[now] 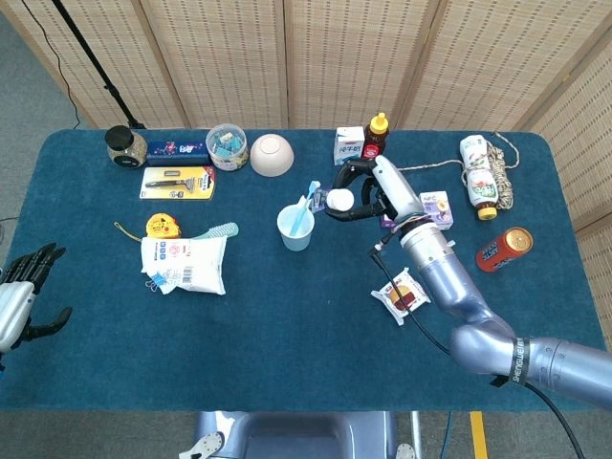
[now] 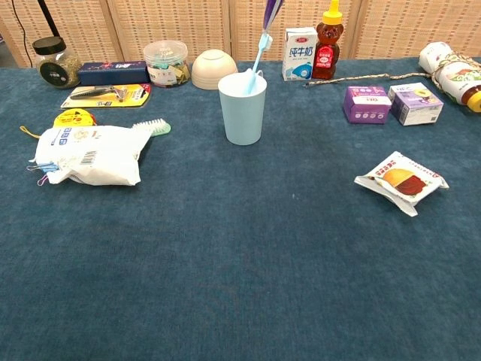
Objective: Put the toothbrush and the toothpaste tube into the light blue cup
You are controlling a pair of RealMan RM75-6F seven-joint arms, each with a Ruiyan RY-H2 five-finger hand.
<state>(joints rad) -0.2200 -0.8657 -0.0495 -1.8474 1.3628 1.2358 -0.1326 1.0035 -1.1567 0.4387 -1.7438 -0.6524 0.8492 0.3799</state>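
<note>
Head view: right hand (image 1: 368, 194) grips the toothpaste tube (image 1: 335, 200) in the air at 3 o'clock of the light blue cup (image 1: 295, 229); toothbrush (image 1: 305, 207) already inside (leaning); left hand (image 1: 21, 292) spread, idle; risk: tube knocks brush or tips cup on entry.

The setting looks like a robot test room rather than a home. A table (image 1: 287, 316) covered in dark blue cloth stands before woven folding screens (image 1: 344, 57), and beyond its edge lies grey floor with a black cable (image 1: 72, 57) running across it. Unrelated household goods are spread out like props: a milk carton (image 1: 348, 145), a honey bottle (image 1: 376, 138), a packaged razor (image 1: 178, 182), a tape measure (image 1: 159, 226) and a soda can (image 1: 502, 249).
</note>
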